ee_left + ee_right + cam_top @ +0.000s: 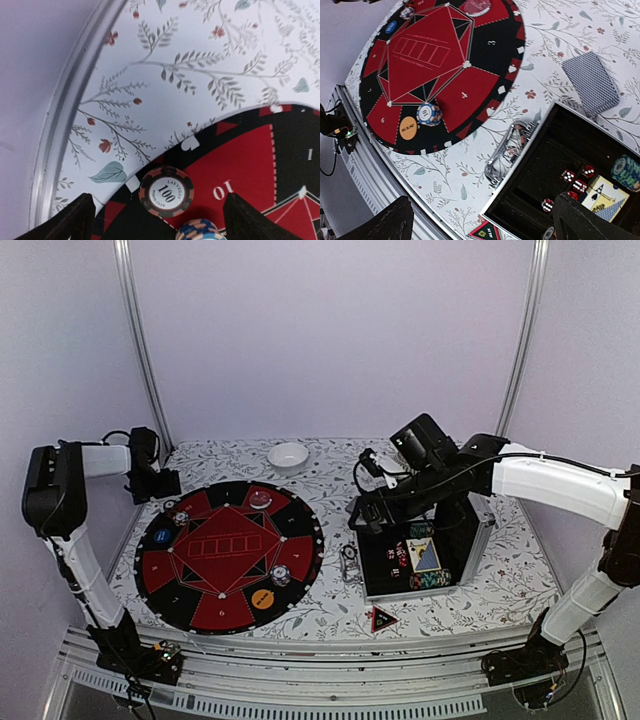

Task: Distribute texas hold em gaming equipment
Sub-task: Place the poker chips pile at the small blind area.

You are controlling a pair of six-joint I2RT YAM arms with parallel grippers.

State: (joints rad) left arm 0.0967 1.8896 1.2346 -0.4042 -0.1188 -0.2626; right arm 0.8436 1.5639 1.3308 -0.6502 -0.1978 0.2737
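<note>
- Across the view, a counter [500, 585] under a leaf-and-berry cloth.
- At 9 o'clock on it, a round red-and-black mat [228, 555].
- At 3 o'clock, an open black case [380, 575], holding red dice [579, 186], a teal striped chip stack [627, 172] and an ace-faced card [601, 196].
- Over the mat's 10 o'clock rim, the left pincer [159, 207]: spread wide, gripping nothing, with one finger on each side of a striped "100" chip [166, 191]. Chip flat on the mat, clear of both fingers.
- At 5 o'clock from that chip, just beside it, a blue-and-orange chip [200, 231], cut off by the frame edge.
- Above the case's 10 o'clock corner, the right pincer [485, 215]: fully spread, empty, touching nothing.
- At 12 o'clock on the counter, a white bowl [288, 455].
- On the cloth just outside the case, a squared-up deck of grey-blue patterned cards [590, 82], face down.
- At the mat's 4 o'clock, a short striped chip pile [281, 575].
- Near it at 5 o'clock, an orange disc [263, 598].
- At the mat's 9 o'clock, a blue disc [163, 536].
- At the mat's 1 o'clock, a clear round disc [260, 500].
- At 7 o'clock off the case, near the counter's front edge, a red triangular marker [383, 618] on the cloth.
</note>
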